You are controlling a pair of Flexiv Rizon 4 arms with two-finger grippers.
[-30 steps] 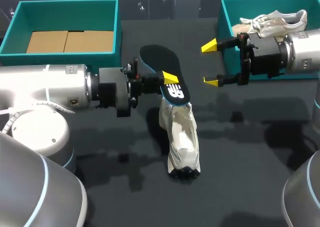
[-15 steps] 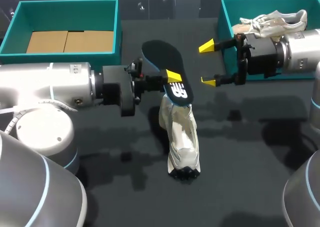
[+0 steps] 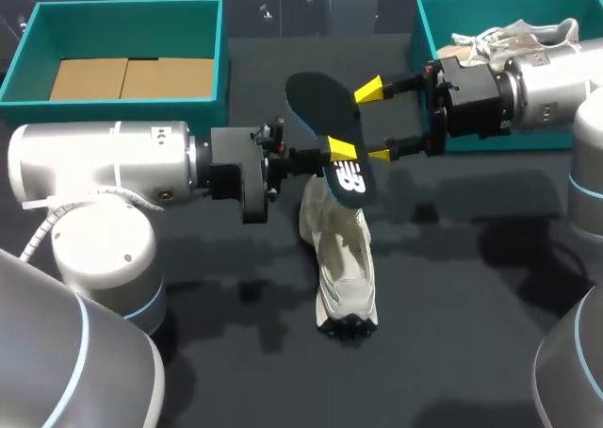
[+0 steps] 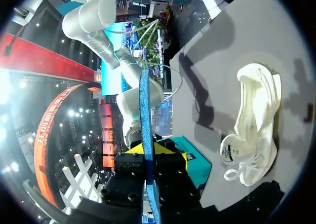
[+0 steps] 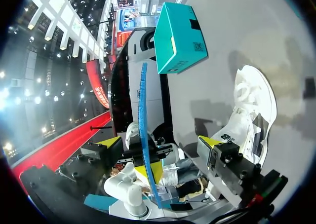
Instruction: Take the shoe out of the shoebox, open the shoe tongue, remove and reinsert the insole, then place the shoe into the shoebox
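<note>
A dark insole (image 3: 325, 117) with a blue edge (image 4: 144, 105) is held up over the table, my left gripper (image 3: 339, 155) shut on its lower part. In the left wrist view the gripper (image 4: 148, 150) pinches it edge-on. My right gripper (image 3: 373, 122) stands open, one finger on each side of the insole without touching it; its own view shows the insole (image 5: 143, 120) between those fingers (image 5: 210, 141). Below, a white shoe (image 3: 344, 268) lies on the dark table, also seen in the wrist views (image 4: 254, 130) (image 5: 252, 113).
A teal box (image 3: 221, 60) with a cardboard floor stands at the back left. Another teal shoebox (image 3: 424, 41) at the back right holds a second pale shoe (image 3: 518, 34), with my right arm above it. Dark table surface lies around the white shoe.
My left gripper carried the insole to the right. My right gripper moved left from beside its box until its open fingers came around the insole.
</note>
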